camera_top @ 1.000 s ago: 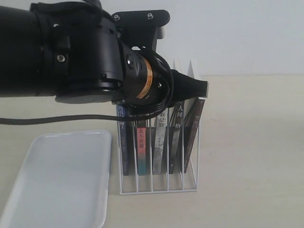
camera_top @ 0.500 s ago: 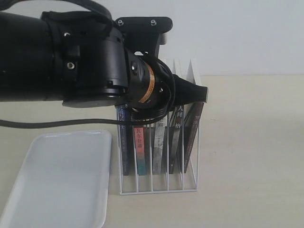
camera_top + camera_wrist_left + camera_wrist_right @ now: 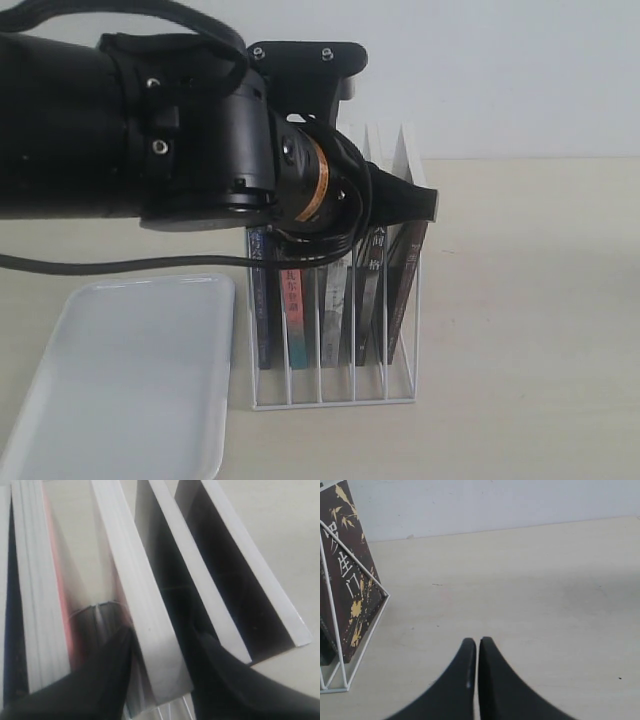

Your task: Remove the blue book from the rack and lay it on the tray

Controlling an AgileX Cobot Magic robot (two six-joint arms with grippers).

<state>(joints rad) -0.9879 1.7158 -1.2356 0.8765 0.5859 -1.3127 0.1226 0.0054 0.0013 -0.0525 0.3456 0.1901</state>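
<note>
Blue book [image 3: 262, 305], narrow dark spine, white wire rack [image 3: 335, 401], glossy rounded tray [image 3: 130, 385]

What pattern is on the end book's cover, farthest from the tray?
End book: dark brown, gold leaves, pale Chinese characters; clearest in right wrist view.

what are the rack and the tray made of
The rack looks like thin metal wire with a smooth white coating, going by its slim straight rods. The tray looks like moulded plastic, milky white with a soft sheen, rounded corners and a low rim. Looks alone cannot confirm either.
</note>
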